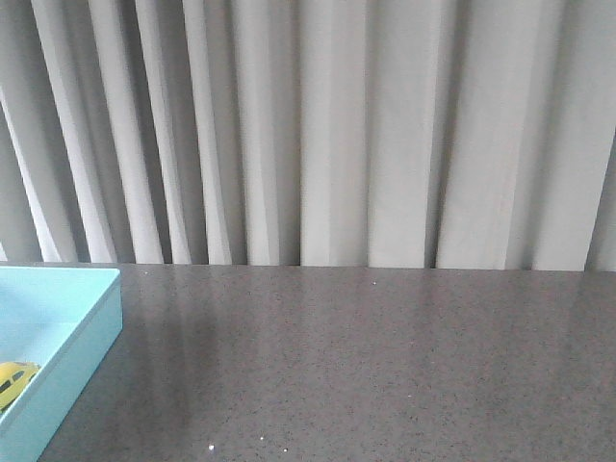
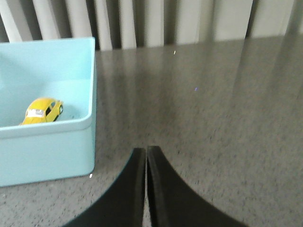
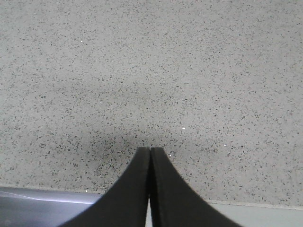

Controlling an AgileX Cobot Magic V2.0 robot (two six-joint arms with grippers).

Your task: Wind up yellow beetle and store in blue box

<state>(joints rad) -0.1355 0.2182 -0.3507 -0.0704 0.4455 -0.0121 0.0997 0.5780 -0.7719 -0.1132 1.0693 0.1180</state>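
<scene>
Since the yellow beetle (image 2: 42, 110) already sits inside the blue box (image 2: 47, 151), you should read the layout before you plan anything further. From the left wrist camera you see the car resting on the box floor, close to the near wall and toward the corner nearest the gripper, touching no wall that you can make out. Its long axis runs roughly along that near wall, slightly angled. The left gripper (image 2: 146, 156) has its fingers pressed together with nothing between them, and it hangs over the grey table (image 2: 213, 118) just outside the box, so the car lies across the box wall from it, off to one side.

Your right gripper (image 3: 150, 156) is likewise closed and empty, above bare speckled tabletop near the table's front edge, with neither car nor box in its view.

In the front view the box (image 1: 82, 342) sits at the far left and only a sliver of the beetle (image 1: 13, 380) shows at the frame edge. You can judge the left arm to be far nearer. Whether the car has been wound cannot be told; storing looks done.
</scene>
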